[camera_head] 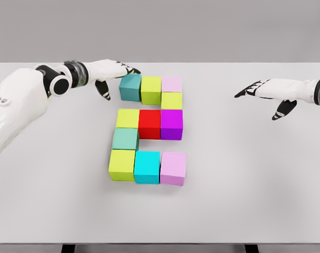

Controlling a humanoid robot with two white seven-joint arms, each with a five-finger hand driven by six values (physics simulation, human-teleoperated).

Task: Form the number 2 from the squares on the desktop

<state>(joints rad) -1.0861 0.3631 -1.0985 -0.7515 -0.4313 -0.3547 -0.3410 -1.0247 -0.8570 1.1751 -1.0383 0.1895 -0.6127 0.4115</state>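
Note:
Coloured cubes lie on the white table (244, 184) in the shape of a 2. The top row holds a teal cube (130, 87), a lime cube (150, 89) and a pale pink cube (171, 83). A lime cube (171, 100) sits under the pink one. The middle row is lime (128, 118), red (149, 124) and purple (171, 124). Below come a teal-green cube (125, 139), then lime (122, 164), cyan (147, 166) and pink (173, 167). My left hand (115, 74) reaches the teal cube's upper left edge, fingers extended and touching it. My right hand (262, 92) hovers open at the right.
The table's far edge runs just behind the top row of cubes. The left forearm (23, 100) stretches across the table's left side. Bare tabletop lies between the cubes and the right hand.

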